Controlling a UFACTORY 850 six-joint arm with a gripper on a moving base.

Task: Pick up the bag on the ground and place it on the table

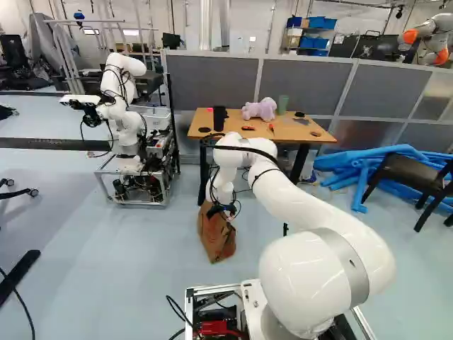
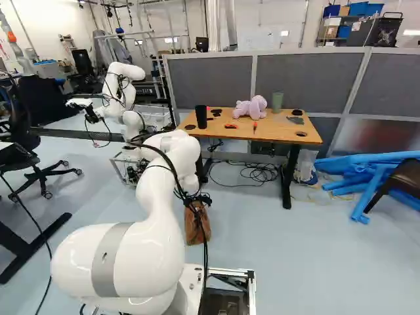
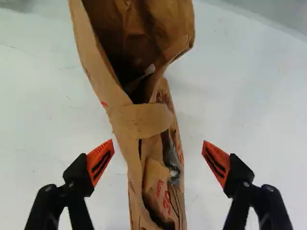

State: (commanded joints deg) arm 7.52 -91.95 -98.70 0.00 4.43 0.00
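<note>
On the table (image 2: 274, 132), plush toy (image 2: 252, 107)

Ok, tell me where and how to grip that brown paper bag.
I'd come down from above and close across the brown paper bag at its pinched-in middle, by the paper strap. The mouth gapes wider, but here the sides draw together and fit between the open fingers of the gripper.

Crumpled paper beside glossy white
The upright brown paper bag (image 3: 144, 120) looks matt and creased; the thick, rounded white arm (image 1: 318, 212) is smooth and glossy, the rectangular tan table (image 2: 275, 132) wood-topped, the tall grey partition panels (image 2: 308, 75) matt, framed in smooth pale strips.
</note>
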